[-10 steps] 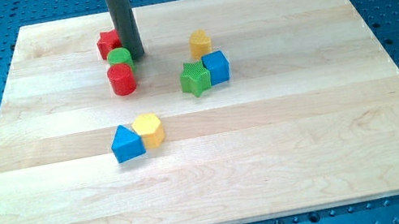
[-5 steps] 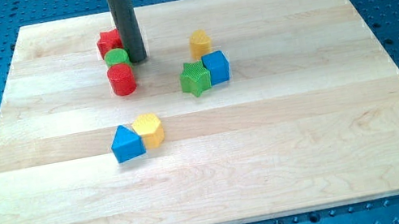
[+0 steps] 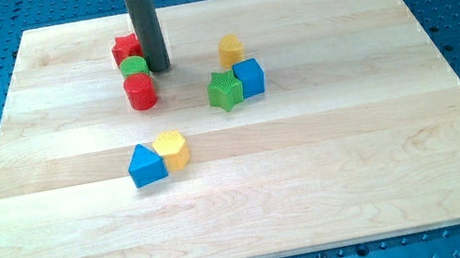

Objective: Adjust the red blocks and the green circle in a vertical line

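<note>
A red star-shaped block [image 3: 126,49] lies near the view's top left. A green circle [image 3: 135,67] sits just below it, touching it. A red cylinder [image 3: 140,92] stands just below the green circle. The three form a nearly vertical column. My tip [image 3: 159,68] rests on the board right against the green circle's right side, with the dark rod rising to the view's top.
A yellow block [image 3: 231,50] lies right of my tip. A green star [image 3: 224,90] touches a blue cube [image 3: 250,78] below it. A blue triangular block [image 3: 145,166] touches a yellow hexagonal block [image 3: 172,150] lower down. The wooden board [image 3: 333,177] lies on a blue perforated table.
My tip has shifted slightly toward the view's bottom and right. The green circle has moved a little to the left, closer in line with the red blocks.
</note>
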